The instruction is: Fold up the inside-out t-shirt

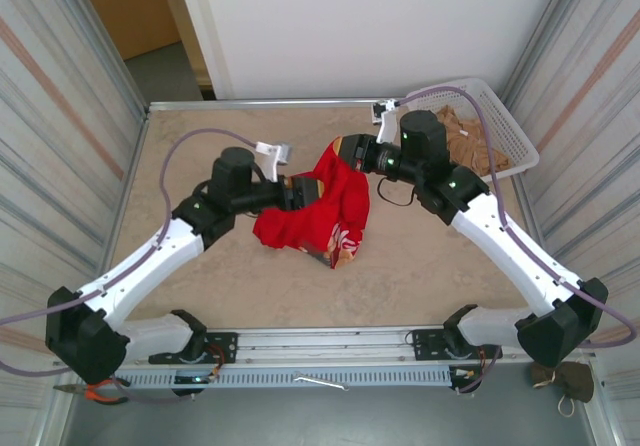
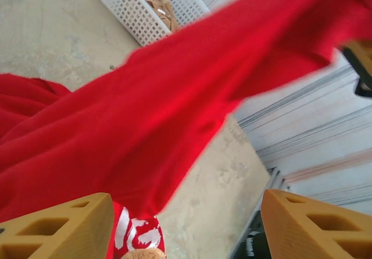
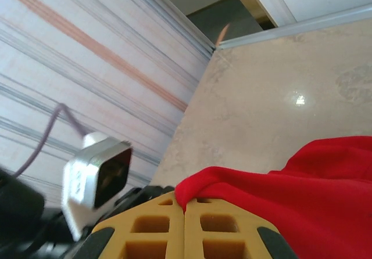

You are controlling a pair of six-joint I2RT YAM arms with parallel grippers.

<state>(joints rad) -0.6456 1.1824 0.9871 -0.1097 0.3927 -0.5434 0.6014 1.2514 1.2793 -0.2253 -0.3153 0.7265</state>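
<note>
The bright red inside-out t-shirt hangs bunched between the two arms over the middle of the table, its lower part with a white printed patch resting on the tabletop. My right gripper holds up the top edge; in the right wrist view its yellow fingers are pressed together with a fold of the t-shirt pinched between them. My left gripper sits against the shirt's left side. Its fingers stand wide apart in the left wrist view, with the red t-shirt draped just beyond them and bare table showing between.
A white plastic basket with a tan cloth inside stands at the back right corner. Flat striped panels close both sides of the table. Pliers lie on the rail in front of the left arm's base.
</note>
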